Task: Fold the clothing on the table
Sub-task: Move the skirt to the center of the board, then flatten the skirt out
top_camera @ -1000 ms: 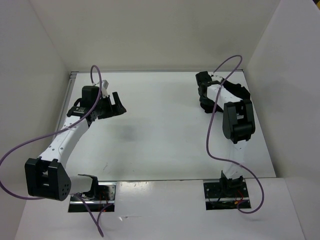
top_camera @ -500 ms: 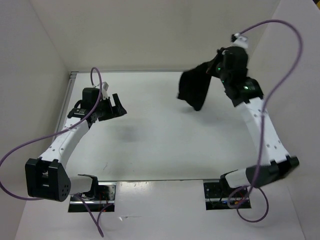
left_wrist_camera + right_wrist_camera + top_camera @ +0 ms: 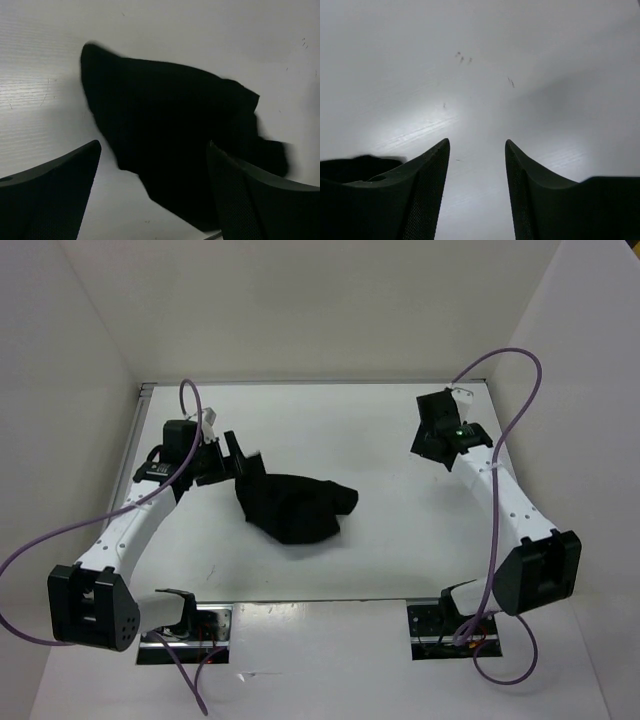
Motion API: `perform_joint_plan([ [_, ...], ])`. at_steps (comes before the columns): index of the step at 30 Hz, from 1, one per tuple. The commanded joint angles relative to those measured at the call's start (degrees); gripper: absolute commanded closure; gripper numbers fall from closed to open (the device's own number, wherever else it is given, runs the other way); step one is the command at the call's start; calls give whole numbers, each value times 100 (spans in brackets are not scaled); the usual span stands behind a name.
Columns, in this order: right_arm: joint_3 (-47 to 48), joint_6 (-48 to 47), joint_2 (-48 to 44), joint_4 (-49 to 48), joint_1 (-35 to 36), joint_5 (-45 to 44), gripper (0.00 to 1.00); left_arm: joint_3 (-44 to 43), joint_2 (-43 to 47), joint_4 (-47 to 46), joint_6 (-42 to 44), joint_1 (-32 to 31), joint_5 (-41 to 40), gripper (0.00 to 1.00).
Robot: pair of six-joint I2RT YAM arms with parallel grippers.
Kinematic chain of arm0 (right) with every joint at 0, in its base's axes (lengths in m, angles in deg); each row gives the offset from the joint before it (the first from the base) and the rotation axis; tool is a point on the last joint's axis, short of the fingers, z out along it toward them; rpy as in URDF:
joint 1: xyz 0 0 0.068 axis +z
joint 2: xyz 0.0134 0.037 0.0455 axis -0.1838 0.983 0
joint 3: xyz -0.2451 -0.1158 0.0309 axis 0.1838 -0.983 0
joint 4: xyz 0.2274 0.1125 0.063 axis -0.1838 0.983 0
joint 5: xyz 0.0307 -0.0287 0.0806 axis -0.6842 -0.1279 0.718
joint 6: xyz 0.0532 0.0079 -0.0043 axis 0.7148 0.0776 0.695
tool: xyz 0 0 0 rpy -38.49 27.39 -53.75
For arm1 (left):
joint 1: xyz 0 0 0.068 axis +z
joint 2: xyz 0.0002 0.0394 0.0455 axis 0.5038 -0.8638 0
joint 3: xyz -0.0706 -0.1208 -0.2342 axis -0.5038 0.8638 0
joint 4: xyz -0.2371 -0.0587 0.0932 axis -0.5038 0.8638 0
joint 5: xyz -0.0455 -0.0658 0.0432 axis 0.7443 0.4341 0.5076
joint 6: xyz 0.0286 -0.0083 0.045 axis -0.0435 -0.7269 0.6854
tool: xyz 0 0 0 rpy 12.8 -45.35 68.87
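The crumpled clothing, left of the tabletop's middle, looks limp and light; best pinched at an outer edge. Wide open over it, left fingers hold nothing; right fingers parted, empty.

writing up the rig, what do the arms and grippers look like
The left arm and right arm: white links, black joint housings, a purple cable looping along each. A small green light shows near the right wrist. The left gripper and right gripper are black, each with two tapered fingers, finely dotted on the inner faces.
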Motion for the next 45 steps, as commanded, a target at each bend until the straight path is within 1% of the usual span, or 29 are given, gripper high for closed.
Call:
perform_joint_plan([
  [1,187,181,-375,152,-61,-193,46,55,164,-108,-141,-27,179,8],
  [4,82,110,-217,-111,-61,388,49,55,164,-108,-141,-27,179,9],
  [5,82,49,-147,-165,-61,790,49,55,164,-108,-141,-27,101,9],
  [6,82,49,-68,-226,-61,985,50,3,164,-38,-141,-27,100,10],
  [8,20,-21,125,-358,9,1346,51,-67,164,23,-141,-27,39,17],
  [9,-32,-143,361,-359,79,1713,51,-68,164,85,-71,-79,38,21],
  [10,-33,-145,503,-437,131,1899,51,-120,164,85,-18,-79,38,29],
  [11,-85,-214,643,-516,219,2084,52,-120,112,164,-18,-158,38,40],
  [12,-85,-284,958,-517,272,2286,53,-120,24,252,-18,-289,38,75],
  [13,-85,-285,1118,-630,394,2645,57,-120,-99,348,-18,-369,38,87],
  [14,-85,-285,1259,-683,474,2788,57,-120,-178,410,-79,-465,-179,97],
  [15,-85,-337,1521,-736,553,3059,58,-120,-248,463,-140,-649,-277,100],
  [17,-138,-338,1725,-859,799,3271,58,-120,-424,524,-360,-843,-409,100],
  [18,-138,-407,1909,-947,878,3386,58,-120,-477,525,-448,-1035,-471,100],
  [19,-138,-408,1980,-948,949,3691,58,-173,-478,525,-518,-1142,-541,98],
  [20,-138,-487,2042,-948,1097,3860,58,-173,-565,525,-675,-1238,-542,80],
  [21,-86,-566,2103,-948,1168,4053,58,-173,-627,525,-729,-1413,-542,74],
  [23,-16,-742,2209,-826,1440,4230,58,-173,-688,525,-852,-1538,-603,53],
  [25,-15,-891,2209,-553,1634,4152,58,-243,-750,525,-853,-1608,-681,44],
  [26,-15,-892,2209,-395,1783,4151,58,-243,-750,577,-853,-1609,-761,42],
  [27,-85,-970,2148,-342,1836,4151,58,-322,-811,578,-853,-1609,-814,41],
  [28,-137,-971,2148,-341,1837,4238,58,-410,-873,665,-853,-1609,-901,38],
  [29,-190,-1023,2000,-341,1915,4309,58,-410,-873,726,-775,-1609,-902,38],
  [34,-454,-1076,1928,-148,2047,4766,56,-533,-926,780,-651,-1609,-902,38],
  [42,-657,-1023,1682,63,2153,4767,55,-533,-979,780,-651,-1609,-840,38],
  [45,-657,-971,1682,63,2258,4925,55,-533,-979,833,-651,-1609,-840,38],
])
